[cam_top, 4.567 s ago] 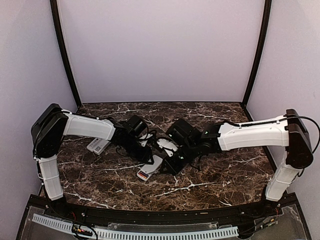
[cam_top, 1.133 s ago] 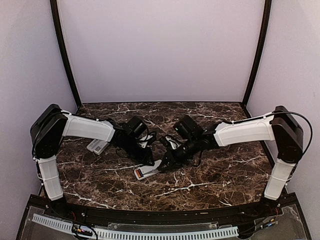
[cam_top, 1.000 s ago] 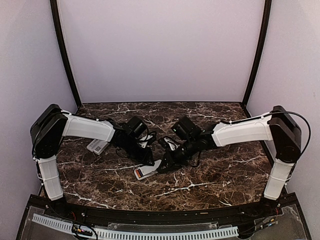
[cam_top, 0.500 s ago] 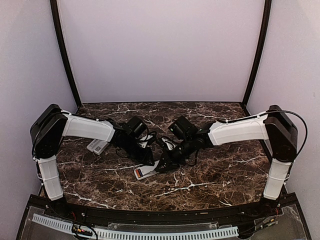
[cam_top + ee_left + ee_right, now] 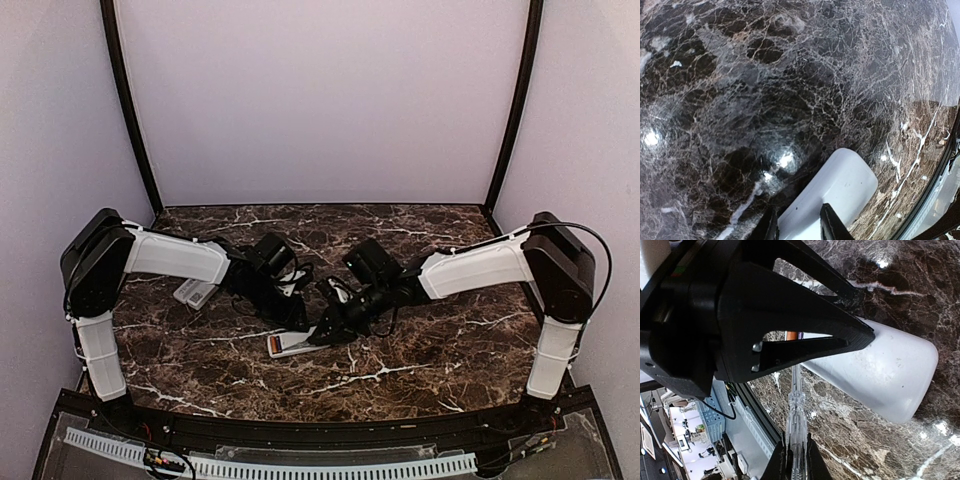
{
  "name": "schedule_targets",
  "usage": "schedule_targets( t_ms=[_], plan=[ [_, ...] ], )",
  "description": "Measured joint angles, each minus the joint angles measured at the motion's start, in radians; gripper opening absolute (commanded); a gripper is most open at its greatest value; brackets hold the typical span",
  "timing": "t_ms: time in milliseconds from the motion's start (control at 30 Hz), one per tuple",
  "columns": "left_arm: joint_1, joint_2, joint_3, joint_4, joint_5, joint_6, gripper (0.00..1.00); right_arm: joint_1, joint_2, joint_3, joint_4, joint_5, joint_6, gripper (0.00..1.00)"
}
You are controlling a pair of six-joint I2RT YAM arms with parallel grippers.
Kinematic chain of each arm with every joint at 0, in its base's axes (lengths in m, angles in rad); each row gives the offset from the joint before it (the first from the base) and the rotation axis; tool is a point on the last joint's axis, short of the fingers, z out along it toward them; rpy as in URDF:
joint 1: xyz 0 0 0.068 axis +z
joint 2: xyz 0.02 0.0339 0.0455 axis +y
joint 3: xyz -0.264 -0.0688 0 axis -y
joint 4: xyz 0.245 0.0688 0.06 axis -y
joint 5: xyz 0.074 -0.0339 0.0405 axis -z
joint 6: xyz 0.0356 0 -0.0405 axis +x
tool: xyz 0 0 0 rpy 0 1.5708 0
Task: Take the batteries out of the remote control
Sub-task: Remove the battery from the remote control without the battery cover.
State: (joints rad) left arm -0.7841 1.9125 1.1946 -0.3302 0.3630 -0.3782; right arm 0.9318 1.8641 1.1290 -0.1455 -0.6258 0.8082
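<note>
The white remote control (image 5: 292, 343) lies on the marble table (image 5: 420, 370), just left of centre. My left gripper (image 5: 300, 322) is shut on it; in the left wrist view the dark fingers (image 5: 831, 225) clamp the remote control (image 5: 850, 180) near one end. A patch of orange and red (image 5: 272, 348) shows at the remote's near-left end, probably a battery. My right gripper (image 5: 796, 454) is shut on a thin clear plastic tool (image 5: 797, 415). The tool's tip reaches under the left gripper toward an orange glimpse (image 5: 792, 334) in the remote control's end.
Two pale flat pieces (image 5: 195, 292) lie side by side on the table's left part, partly under the left forearm. Both arms meet over the middle of the table. Black frame posts and lilac walls close in the back and sides.
My right gripper has crept left and lower toward the remote with the clear tool. The remote has slid slightly left. The left gripper has stayed clamped in place.
</note>
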Motion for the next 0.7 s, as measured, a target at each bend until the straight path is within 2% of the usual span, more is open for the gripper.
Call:
schedule_targets(
  t_ms=[200, 333, 467, 567, 700],
  plan=[
    [-0.002, 0.000, -0.001, 0.000, 0.006, -0.008, 0.29, -0.004, 0.001, -0.071, 0.151, -0.018, 0.070, 0.00],
    [-0.004, -0.002, -0.002, -0.004, 0.007, -0.019, 0.37, -0.005, 0.006, -0.090, 0.206, -0.019, 0.095, 0.00],
    [-0.003, -0.038, -0.002, -0.032, -0.019, -0.030, 0.50, -0.004, 0.008, -0.090, 0.216, -0.010, 0.107, 0.00],
    [0.008, -0.111, -0.002, -0.042, -0.042, -0.046, 0.60, -0.004, 0.008, -0.094, 0.220, -0.008, 0.114, 0.00],
    [0.028, -0.257, -0.008, -0.040, -0.097, -0.075, 0.64, -0.004, 0.008, -0.094, 0.221, -0.005, 0.119, 0.00]
  ],
)
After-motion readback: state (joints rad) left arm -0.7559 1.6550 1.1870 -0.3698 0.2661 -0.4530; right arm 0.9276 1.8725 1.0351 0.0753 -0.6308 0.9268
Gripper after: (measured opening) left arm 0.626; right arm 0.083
